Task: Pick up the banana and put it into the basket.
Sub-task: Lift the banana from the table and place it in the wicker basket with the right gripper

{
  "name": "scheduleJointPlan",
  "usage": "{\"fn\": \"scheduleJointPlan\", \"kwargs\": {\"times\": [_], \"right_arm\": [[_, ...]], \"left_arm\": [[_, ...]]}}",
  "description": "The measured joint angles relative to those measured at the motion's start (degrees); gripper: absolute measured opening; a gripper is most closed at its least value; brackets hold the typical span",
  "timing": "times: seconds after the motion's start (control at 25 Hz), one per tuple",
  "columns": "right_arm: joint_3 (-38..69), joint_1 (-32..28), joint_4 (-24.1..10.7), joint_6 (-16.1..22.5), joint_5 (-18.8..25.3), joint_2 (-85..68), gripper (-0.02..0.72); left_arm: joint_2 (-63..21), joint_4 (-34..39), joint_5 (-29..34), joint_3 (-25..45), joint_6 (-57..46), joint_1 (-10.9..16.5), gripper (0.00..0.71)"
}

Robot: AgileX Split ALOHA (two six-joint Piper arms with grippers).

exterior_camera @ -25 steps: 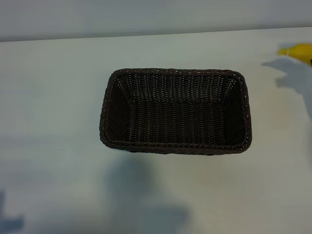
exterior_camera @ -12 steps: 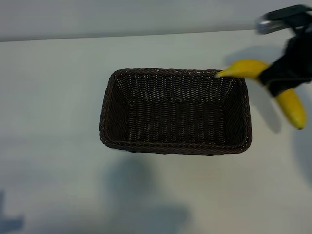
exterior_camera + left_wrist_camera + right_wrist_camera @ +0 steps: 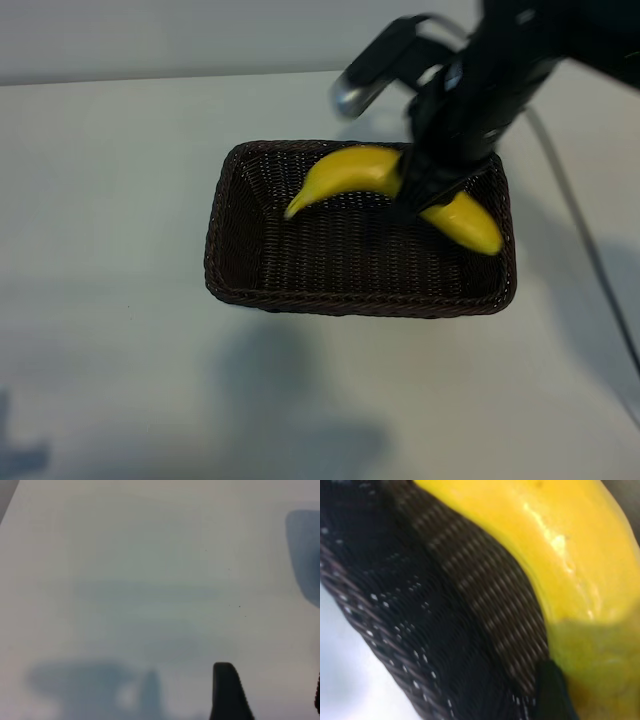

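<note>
You are carrying the banana (image 3: 350, 172) over the basket (image 3: 232, 280) — the right gripper (image 3: 425, 190) is clamping it mid-length, above the right half. Next you are lowering and letting go. The left gripper (image 3: 270, 695) is idling with jaws parted — nothing between them.

Banana (image 3: 350, 172): bright yellow, smooth, gently curved, held above the basket's right half, arched side up, pointed stem tip toward the basket's centre, blunt end over its right wall. Basket (image 3: 355, 302): rectangular, dark brown woven wicker, rounded corners, braided rim, sloping sides, upright, interior bare.
</note>
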Motion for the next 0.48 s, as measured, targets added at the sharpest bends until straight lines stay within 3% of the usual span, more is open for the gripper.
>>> {"fn": "scheduleJointPlan", "kwargs": {"times": [0.12,0.32,0.48], "right_arm": [[-0.12,1.30,-0.79,-1.48,-2.69,2.92,0.416],[-0.18,0.66,-1.67,1.89,-7.02,7.31,0.416],[-0.18,0.56,-1.95,2.39,-8.44,9.64,0.416]], "left_arm": [[0.00,0.00,0.00,0.00,0.00,0.00,0.450],[0.00,0.00,0.00,0.00,0.05,0.00,0.450],[0.00,0.00,0.00,0.00,0.05,0.00,0.450]]}}
